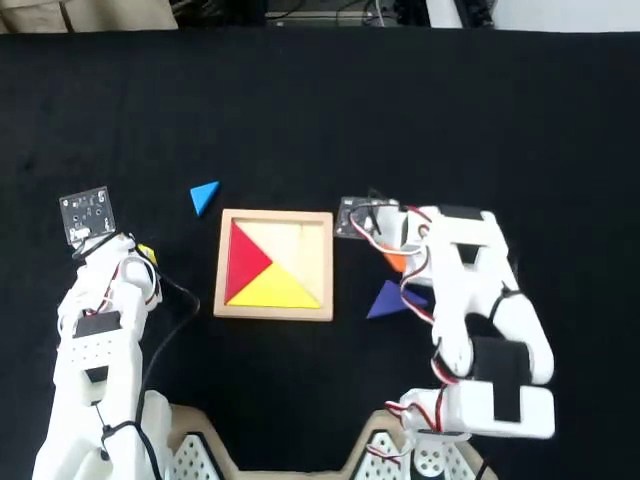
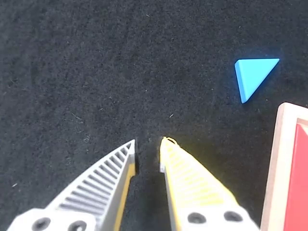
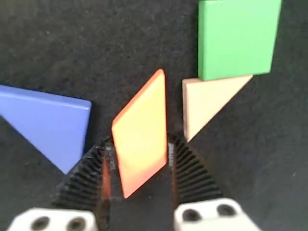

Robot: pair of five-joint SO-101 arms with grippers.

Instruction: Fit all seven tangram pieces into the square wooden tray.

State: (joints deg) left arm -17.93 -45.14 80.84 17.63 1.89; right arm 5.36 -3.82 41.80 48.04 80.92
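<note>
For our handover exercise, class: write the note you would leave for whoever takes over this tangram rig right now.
Left gripper: slightly open, empty, over black cloth left of the square wooden tray.
Right gripper: shut on the orange parallelogram, right of the tray.
Done: red triangle and yellow triangle sit in the tray.
To do: orange parallelogram, light blue triangle, dark blue triangle, green square, pale wooden triangle, all outside the tray.

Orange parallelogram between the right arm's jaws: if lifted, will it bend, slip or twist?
The orange parallelogram looks flat and rigid, so it probably will not bend. The jaws meet its smooth, slanted edges, so it may twist or slip. It looks thin, so it is likely light.
</note>
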